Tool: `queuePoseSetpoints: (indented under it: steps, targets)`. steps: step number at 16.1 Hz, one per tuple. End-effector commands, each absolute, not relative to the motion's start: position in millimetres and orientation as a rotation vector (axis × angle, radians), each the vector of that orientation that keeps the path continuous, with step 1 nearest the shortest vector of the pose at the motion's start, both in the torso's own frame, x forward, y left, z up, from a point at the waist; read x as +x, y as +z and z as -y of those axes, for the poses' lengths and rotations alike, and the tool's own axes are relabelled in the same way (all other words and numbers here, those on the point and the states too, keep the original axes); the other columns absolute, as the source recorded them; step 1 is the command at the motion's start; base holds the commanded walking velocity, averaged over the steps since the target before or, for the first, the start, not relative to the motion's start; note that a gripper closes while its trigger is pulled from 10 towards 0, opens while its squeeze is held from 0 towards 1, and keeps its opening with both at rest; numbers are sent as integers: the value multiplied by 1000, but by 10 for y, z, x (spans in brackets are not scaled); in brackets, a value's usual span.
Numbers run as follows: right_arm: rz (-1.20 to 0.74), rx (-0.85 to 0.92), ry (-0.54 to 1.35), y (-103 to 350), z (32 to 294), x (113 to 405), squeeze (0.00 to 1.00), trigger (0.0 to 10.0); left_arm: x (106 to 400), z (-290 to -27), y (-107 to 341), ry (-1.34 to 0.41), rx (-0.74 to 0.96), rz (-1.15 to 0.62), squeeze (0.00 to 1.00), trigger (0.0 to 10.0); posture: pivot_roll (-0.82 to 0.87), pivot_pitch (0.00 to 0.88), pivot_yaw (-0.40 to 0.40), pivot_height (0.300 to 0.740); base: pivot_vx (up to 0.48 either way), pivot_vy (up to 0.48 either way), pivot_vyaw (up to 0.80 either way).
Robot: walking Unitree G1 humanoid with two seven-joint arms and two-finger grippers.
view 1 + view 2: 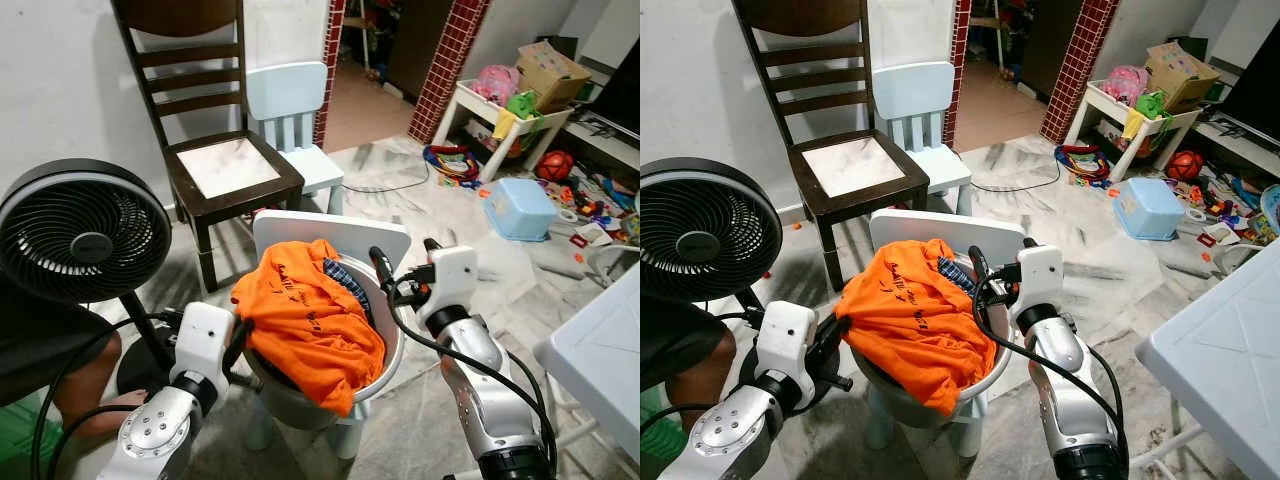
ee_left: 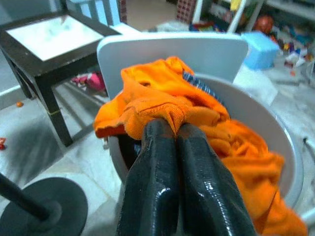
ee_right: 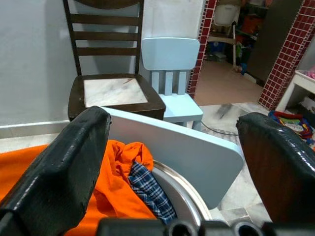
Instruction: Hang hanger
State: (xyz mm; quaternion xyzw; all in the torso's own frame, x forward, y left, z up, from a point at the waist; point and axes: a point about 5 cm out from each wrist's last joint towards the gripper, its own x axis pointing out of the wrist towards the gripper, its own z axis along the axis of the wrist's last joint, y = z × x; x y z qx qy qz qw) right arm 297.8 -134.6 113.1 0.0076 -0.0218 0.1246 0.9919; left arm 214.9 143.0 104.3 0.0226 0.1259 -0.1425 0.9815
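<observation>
At far left stands a black round fan (image 1: pixel 83 240) with a ribbed grille on a dark pole and disc base; a person's bare knee (image 1: pixel 88 385) shows beneath it. Beside it the left pincer (image 1: pixel 238 343) reaches up to the edge of the orange shirt (image 1: pixel 310 320), a soft, crumpled cotton garment with faint dark lettering. In the left wrist view its two glossy black fingers (image 2: pixel 157 182) are pressed together with a bunched fold of that orange cloth caught at their tips.

The shirt is heaped in a round, smooth pale basin (image 1: pixel 385 360) and spills over its near rim; a piece of blue checked cloth (image 3: pixel 150 191) lies tucked under it toward the back. The basin sits on a small white plastic child's chair (image 1: pixel 330 232) with a flat, rounded backrest.

Behind, against the wall, are a dark wooden ladder-back chair (image 1: pixel 215 150) with a pale seat pad and a light blue child's chair (image 1: pixel 292 120).

The right pincer (image 1: pixel 405 268) hovers just over the basin's right rim, its glossy black fingers (image 3: pixel 64 172) spread wide with nothing between them.

Further right, toys (image 1: pixel 560 195) litter the marbled floor, with a pale blue plastic tub (image 1: pixel 520 208) and a white surface's corner (image 1: pixel 600 355). No hanger can be made out.
</observation>
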Motion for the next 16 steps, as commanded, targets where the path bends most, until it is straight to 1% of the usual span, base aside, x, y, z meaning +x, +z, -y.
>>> queuePoseSetpoints:
  steps: [1,3,4,5,6,7,10,12,14,16]
  targets:
    - [62,30,194,1165,1460,2943,0,10000,2165,-1445,1121,-252,33,-199,0,0,106,0,-94,740,0,0,0]
    - [76,45,159,1195,1510,2914,0,10000,2210,-1438,1221,-218,44,-131,0,0,99,0,-76,740,0,0,0]
    - [81,61,132,1202,1539,2899,0,10000,2246,-1454,1277,-176,87,-82,0,0,93,0,-61,740,0,0,0]
    - [86,68,118,1209,1553,2895,0,10000,2280,-1479,1312,-133,122,-56,0,6941,90,0,-54,740,0,0,0]
    - [93,77,98,1218,1575,2886,0,10000,2316,-1518,1378,-83,154,-7,0,10000,84,0,-44,740,0,0,0]
    - [98,90,86,1230,1583,2878,0,10000,2336,-1549,1404,-49,154,13,0,10000,78,0,-38,740,0,0,0]
    - [104,110,67,1253,1625,2854,0,10000,2348,-1574,1420,-23,154,51,0,10000,67,0,-38,740,0,0,0]
    - [96,121,49,1253,1683,2846,0,10000,2297,-1511,1361,-45,167,75,0,10000,65,0,-47,740,0,0,0]
    - [92,127,45,1259,1696,2861,0,10000,2278,-1494,1338,-45,169,74,0,10000,67,0,-55,740,0,0,0]
    - [90,130,44,1276,1692,2885,0,10000,2279,-1462,1339,-86,173,81,0,10000,70,0,-61,740,0,0,0]
